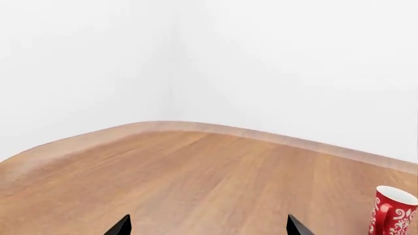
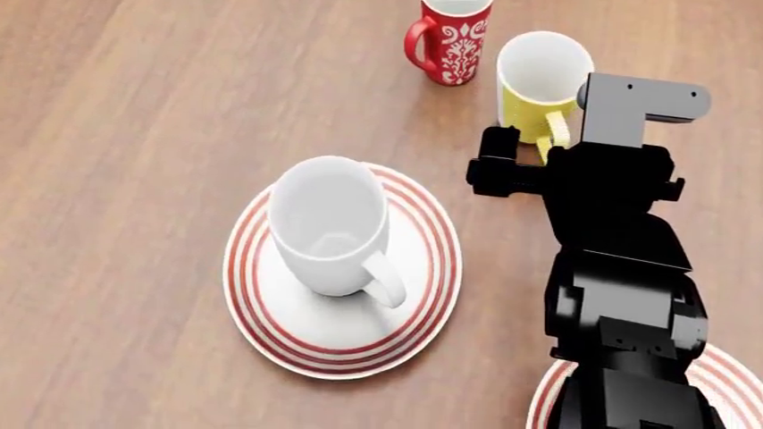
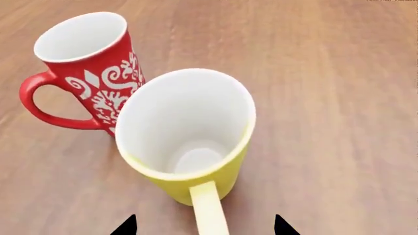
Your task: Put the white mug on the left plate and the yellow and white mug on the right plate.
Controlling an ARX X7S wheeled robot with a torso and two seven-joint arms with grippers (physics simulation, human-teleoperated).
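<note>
The large white mug [image 2: 328,223] stands upright on the left plate [image 2: 420,308], a white plate with red rings. The yellow and white mug [image 2: 542,76] stands on the wooden table beside a red patterned mug [image 2: 453,36]. In the right wrist view the yellow and white mug [image 3: 186,132] is close, and its handle [image 3: 209,210] points between the spread fingertips of my right gripper [image 3: 203,226], which is open. My left gripper [image 1: 207,227] is open over bare table, holding nothing. The right plate [image 2: 733,375] shows only at its rim, under my right arm [image 2: 620,232].
The red patterned mug [image 3: 91,68] nearly touches the yellow one on its far side, and it also shows in the left wrist view as the red mug [image 1: 392,210]. The table's rounded edge [image 1: 196,126] meets white walls beyond.
</note>
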